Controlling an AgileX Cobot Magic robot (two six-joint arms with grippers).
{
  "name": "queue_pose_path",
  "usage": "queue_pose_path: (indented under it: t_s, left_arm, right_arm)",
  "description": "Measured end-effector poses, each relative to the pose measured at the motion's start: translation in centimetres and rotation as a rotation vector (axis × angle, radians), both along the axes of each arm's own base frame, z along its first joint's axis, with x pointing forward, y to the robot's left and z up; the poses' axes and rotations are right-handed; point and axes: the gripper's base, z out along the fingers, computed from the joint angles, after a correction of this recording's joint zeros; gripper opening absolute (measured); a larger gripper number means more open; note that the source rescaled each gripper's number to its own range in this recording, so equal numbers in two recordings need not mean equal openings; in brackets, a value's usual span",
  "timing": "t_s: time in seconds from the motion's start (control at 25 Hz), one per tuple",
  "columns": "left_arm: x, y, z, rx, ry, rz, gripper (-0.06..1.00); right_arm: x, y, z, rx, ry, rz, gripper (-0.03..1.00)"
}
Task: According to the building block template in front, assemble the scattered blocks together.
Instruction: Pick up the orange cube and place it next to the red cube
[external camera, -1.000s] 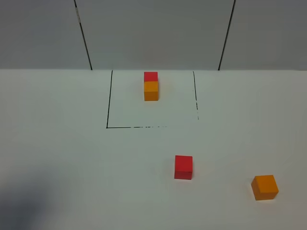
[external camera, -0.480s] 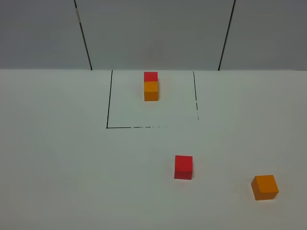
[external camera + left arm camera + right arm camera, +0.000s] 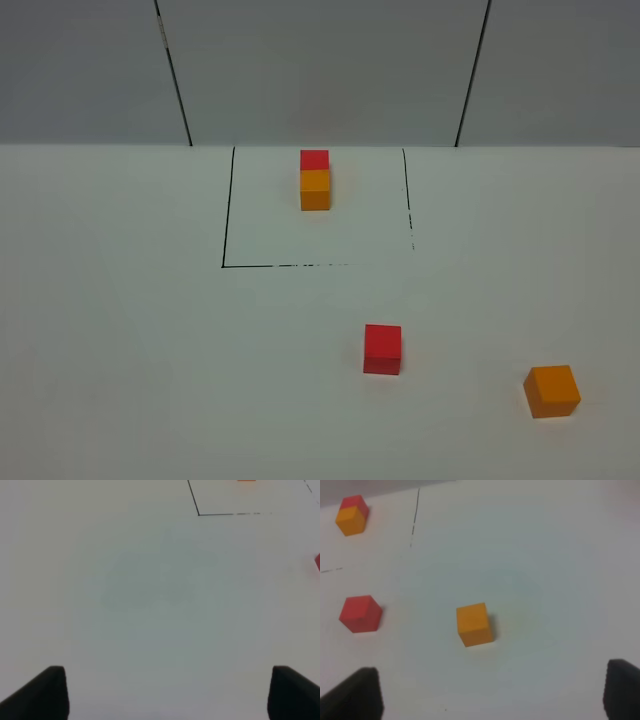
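The building block template [image 3: 315, 180] is a red cube joined behind an orange one, standing at the far side of a black-lined square; it also shows as the template [image 3: 352, 515] in the right wrist view. The scattered red block [image 3: 382, 348] sits near the table's middle, and the orange block [image 3: 552, 390] lies at the near right. My right gripper [image 3: 489, 695] is open, with the orange block [image 3: 475, 624] ahead of it and the red block [image 3: 361, 613] off to one side. My left gripper [image 3: 170, 695] is open over bare table, with only a sliver of the red block [image 3: 317, 562] at the frame's edge. Neither arm appears in the exterior view.
A black-lined square [image 3: 225, 262] marks the far middle of the white table [image 3: 120, 330]. Behind it rises a grey panelled wall [image 3: 320, 70].
A dark shadow at the table's near left corner has faded away. None of the blocks has moved.
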Motion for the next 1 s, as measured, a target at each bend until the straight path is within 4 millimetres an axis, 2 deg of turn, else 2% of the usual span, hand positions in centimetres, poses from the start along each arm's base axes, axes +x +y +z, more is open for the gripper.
queue_pose_path:
  t_s: [0.12,1.0]
  left_arm:
    - [0.26,-0.02,-0.47,0.032,-0.017,-0.022,0.71]
    - [0.03,-0.01,-0.46,0.035,-0.047,-0.025,0.69]
  right_arm:
    - [0.00,0.00,0.00,0.000,0.000,0.000,0.79]
    - [0.00,0.00,0.00,0.000,0.000,0.000,0.79]
